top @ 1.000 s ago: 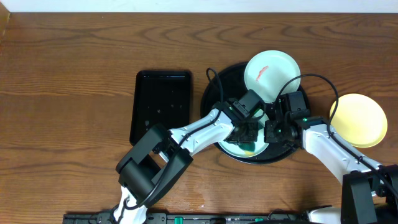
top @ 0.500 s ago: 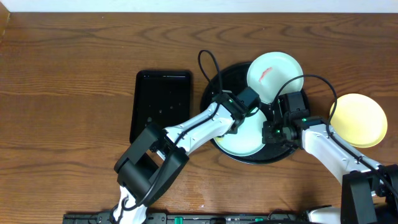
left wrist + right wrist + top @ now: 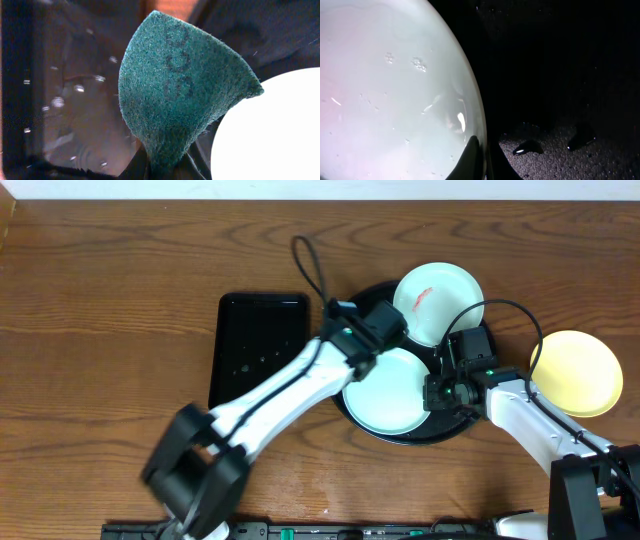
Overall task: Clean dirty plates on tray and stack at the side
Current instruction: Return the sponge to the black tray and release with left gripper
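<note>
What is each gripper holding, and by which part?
The left gripper pinches the green sponge by its lower edge. The right gripper, jaws apparently closed, grips the mint plate by its rim, on the tray.

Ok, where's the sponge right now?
In the left wrist view, the green sponge is pinched in the left gripper, over the round black tray, beside the mint-green plate.

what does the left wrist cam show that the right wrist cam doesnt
Only the left wrist view: the green scouring sponge pinched in the left tool. Only the right wrist view: the right tool gripping the rim of the mint plate, with water beads on it. Both: a pale plate edge over the wet black tray.
</note>
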Controlling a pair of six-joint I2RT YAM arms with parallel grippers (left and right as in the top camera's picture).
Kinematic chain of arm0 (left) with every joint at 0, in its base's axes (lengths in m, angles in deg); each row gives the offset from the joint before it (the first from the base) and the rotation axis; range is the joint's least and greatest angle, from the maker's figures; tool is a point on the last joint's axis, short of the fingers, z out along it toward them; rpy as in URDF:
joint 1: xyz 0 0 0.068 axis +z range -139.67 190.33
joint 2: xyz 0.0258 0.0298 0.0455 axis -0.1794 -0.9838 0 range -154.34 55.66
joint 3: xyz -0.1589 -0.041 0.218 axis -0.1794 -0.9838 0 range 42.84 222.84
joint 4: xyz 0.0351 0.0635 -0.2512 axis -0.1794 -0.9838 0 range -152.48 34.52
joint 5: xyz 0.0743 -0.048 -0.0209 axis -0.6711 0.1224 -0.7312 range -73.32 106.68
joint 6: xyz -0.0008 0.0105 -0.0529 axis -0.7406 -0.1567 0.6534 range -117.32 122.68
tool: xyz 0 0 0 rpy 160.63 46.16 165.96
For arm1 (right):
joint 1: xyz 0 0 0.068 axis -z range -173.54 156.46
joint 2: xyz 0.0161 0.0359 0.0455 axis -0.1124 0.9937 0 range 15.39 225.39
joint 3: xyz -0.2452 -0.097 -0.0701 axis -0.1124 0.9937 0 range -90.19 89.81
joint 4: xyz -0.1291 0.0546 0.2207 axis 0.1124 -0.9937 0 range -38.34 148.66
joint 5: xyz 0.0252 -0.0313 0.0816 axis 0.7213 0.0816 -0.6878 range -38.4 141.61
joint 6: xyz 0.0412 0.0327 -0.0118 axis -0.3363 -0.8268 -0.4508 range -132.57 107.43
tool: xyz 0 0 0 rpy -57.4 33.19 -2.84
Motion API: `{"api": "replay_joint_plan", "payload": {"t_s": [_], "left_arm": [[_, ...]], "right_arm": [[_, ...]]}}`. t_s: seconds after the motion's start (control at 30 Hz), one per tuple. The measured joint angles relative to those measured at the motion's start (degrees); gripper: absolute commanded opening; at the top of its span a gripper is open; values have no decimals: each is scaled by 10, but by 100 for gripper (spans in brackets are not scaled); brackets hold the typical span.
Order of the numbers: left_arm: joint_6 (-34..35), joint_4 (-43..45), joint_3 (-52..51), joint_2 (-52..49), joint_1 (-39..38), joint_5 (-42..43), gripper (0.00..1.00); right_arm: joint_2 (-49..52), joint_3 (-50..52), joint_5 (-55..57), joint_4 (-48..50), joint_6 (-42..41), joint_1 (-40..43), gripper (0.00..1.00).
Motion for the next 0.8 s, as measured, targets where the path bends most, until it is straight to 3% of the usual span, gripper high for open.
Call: {"api": "replay_joint_plan", "payload": {"t_s": [0.27,0.47,0.57,0.6,0.7,0.8], "left_arm": [[-2,-75,0,110,104,28,8],[-55,-33,-42,114,234,99,9],[-82,22,-98,108,276,144,17],[-94,47,-120,106,288,160,27],[-112,76,-156,98,315,203,38],[-128,87,-161,97,333,243,44]], "right_arm": [[0,0,4,1,2,0,1],[0,0,3,5,17,0,1],[0,0,3,5,20,0,1],[0,0,3,6,21,0,1],[0,0,3,6,22,0,1],[0,0,3,6,23,1,1]]}}
